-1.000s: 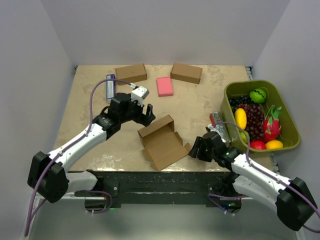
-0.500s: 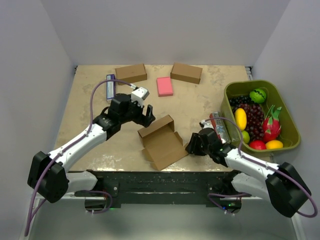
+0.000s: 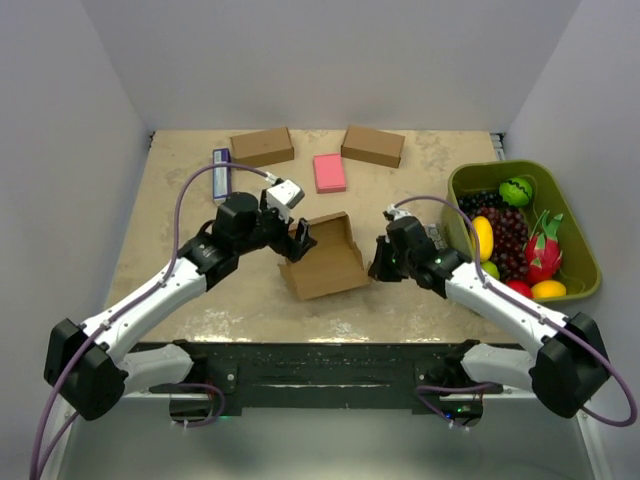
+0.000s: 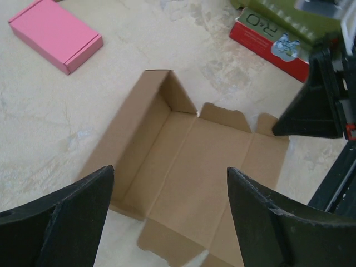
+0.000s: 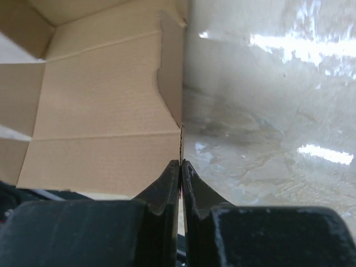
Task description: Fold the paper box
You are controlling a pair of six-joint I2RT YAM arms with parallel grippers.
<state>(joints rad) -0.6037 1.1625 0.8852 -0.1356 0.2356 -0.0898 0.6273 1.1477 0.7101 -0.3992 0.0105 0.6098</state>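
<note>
Currently: right flap edge pinched, left pincer free.
The paper box point(image 3: 325, 265) lies partly formed near the centre of the table point(image 3: 380, 205), with one wall raised at its 12 o'clock side. The right gripper point(image 3: 378, 265) is clenched on the thin flap edge at the box's 3 o'clock. The left gripper point(image 3: 297, 240) hangs spread wide at 10 o'clock, grasping nothing. Rotate the flap about its pressed score line, not across it, and brace the base panel with the left fingers against sliding. Material: matte brown corrugated board with die-cut tabs and straight creases. The glossy mottled tabletop likely gives little friction.
</note>
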